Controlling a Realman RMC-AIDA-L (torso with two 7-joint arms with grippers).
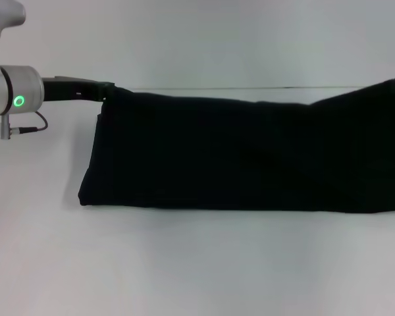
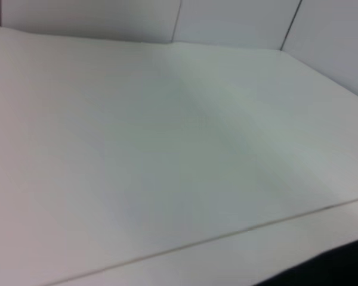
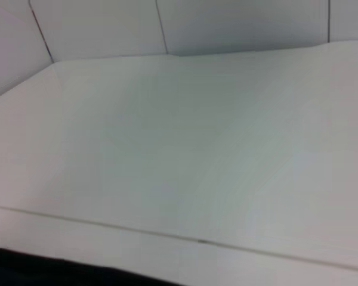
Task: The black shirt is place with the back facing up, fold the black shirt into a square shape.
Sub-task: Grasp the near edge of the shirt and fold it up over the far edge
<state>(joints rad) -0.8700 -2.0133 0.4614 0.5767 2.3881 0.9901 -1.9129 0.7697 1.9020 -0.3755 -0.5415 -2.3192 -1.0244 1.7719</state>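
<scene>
Black shirt (image 1: 237, 155) lying as long band on table (image 1: 184, 270), not yet square; crosswise folds left; left gripper (image 1: 104, 91) at far left corner, holding it up; right gripper unseen.

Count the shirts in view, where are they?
1. The black shirt lies as a long band across the white table, held up at its far corners: the left tool at one, the other at the frame's right edge. None hidden that I can see.

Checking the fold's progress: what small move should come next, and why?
Probably carry the far edge toward the near edge and lay it down. The black shirt forms a long band, its far corners raised; the left hand is at the far-left corner. The right hand is out of view.
</scene>
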